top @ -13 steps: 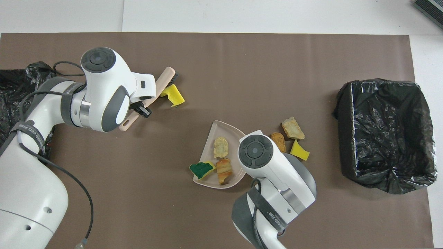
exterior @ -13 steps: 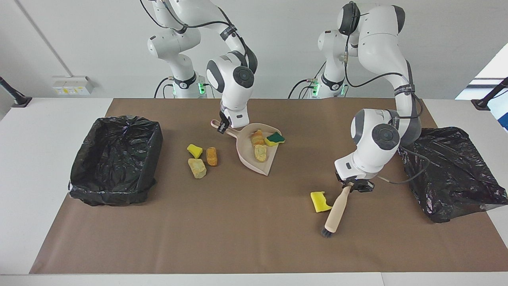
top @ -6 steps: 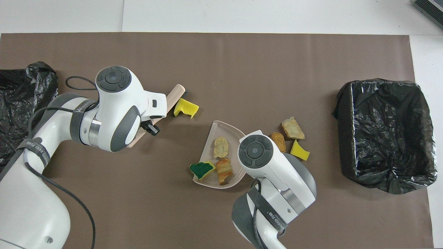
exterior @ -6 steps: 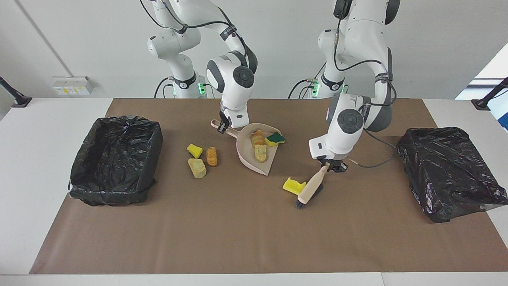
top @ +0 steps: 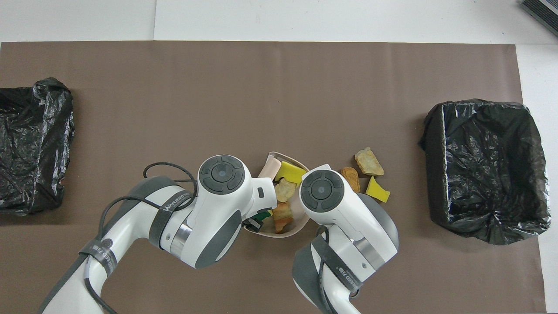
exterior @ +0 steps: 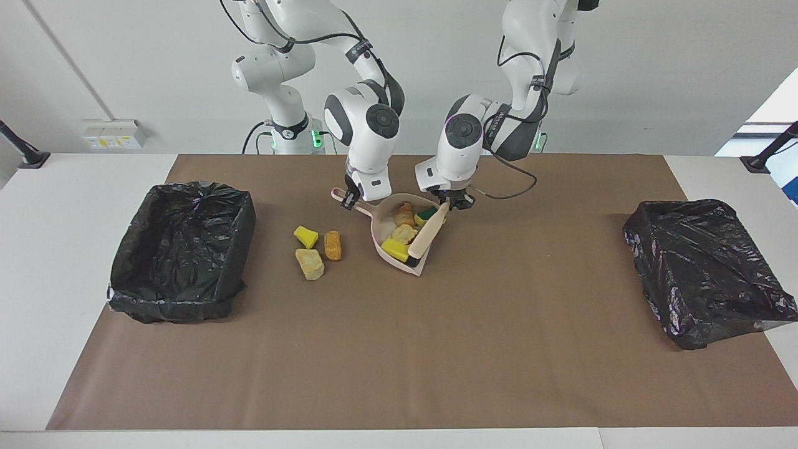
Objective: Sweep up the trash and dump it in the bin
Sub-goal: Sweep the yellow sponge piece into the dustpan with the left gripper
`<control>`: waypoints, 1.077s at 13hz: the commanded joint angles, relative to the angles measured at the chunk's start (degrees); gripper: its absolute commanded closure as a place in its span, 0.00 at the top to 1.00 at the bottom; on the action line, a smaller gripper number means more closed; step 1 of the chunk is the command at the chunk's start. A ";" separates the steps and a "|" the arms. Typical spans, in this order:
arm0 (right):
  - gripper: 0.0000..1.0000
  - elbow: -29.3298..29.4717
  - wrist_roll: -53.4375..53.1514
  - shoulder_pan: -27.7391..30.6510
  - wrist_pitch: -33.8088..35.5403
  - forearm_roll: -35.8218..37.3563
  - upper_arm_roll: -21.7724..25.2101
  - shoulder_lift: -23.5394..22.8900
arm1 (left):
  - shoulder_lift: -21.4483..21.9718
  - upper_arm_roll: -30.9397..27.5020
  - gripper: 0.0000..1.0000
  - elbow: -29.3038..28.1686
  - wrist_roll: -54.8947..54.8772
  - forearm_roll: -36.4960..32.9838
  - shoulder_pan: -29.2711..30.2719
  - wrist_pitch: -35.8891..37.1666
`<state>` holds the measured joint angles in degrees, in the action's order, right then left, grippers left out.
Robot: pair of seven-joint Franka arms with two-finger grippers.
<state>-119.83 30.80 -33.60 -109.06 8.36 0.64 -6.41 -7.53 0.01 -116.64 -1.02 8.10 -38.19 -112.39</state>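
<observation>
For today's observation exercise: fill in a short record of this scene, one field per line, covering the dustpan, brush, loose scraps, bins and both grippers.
dustpan: on the brown mat, holding four scraps
brush: slanted over the dustpan's open edge, against the yellow sponge piece
loose scraps: three on the mat beside the dustpan, toward the right arm's end
bins: open lined bin at the right arm's end; another black-lined bin at the left arm's end
left gripper: shut on brush handle
right gripper: shut on dustpan handle
</observation>
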 commanded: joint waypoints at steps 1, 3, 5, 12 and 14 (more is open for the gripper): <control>0.00 -1.54 -2.23 0.29 -1.07 1.31 -0.12 1.49 | 2.77 -1.24 0.00 1.58 2.68 1.05 0.22 4.88; 0.00 -1.54 -2.23 0.29 -1.07 1.31 -0.12 1.49 | 5.06 -1.60 0.00 1.68 5.22 1.74 2.58 5.60; 0.00 -1.19 -2.14 0.29 -0.72 1.31 -0.12 1.31 | 5.41 -1.59 0.00 0.89 11.09 4.64 3.30 4.82; 0.00 0.21 -0.83 2.56 0.07 1.13 -0.03 3.50 | 12.70 -1.77 0.00 -9.73 26.66 3.16 2.86 8.33; 0.00 0.39 1.62 3.97 0.60 1.13 0.06 4.64 | 13.59 -1.77 0.00 -11.24 30.27 2.19 2.86 8.33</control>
<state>-119.23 30.77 -31.43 -109.05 8.37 1.00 -3.89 2.22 -1.52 -124.08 25.57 11.35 -34.98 -104.15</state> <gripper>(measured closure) 0.687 0.736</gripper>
